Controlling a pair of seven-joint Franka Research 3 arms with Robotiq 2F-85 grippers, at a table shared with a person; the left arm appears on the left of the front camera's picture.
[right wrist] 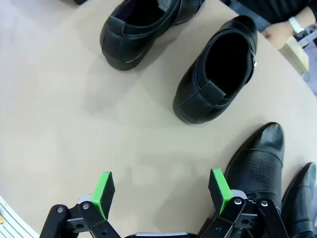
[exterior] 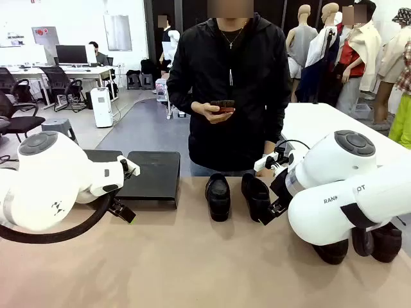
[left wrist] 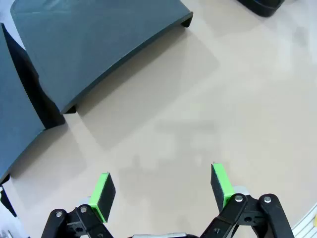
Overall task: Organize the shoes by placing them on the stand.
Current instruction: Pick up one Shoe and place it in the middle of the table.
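Observation:
Two low black loafers [exterior: 218, 196] [exterior: 257, 196] stand side by side at the table's middle, near the far edge. Two longer black shoes [exterior: 334, 251] [exterior: 385, 242] lie at the right, partly hidden behind my right arm. The dark stand [exterior: 151, 176] sits at the far left. My left gripper [exterior: 123, 212] hovers open just in front of the stand [left wrist: 99, 44], over bare tabletop [left wrist: 161, 191]. My right gripper [exterior: 271, 212] is open and empty [right wrist: 161, 191], above the table between the loafers [right wrist: 138, 29] [right wrist: 218, 74] and a long shoe [right wrist: 260, 163] beside its right finger.
A person stands at the far side holding a brush [exterior: 221, 108], one hand [right wrist: 280, 32] near the table edge. A second dark panel [left wrist: 20, 114] lies beside the stand. Bare beige tabletop [exterior: 192, 263] spreads across the front.

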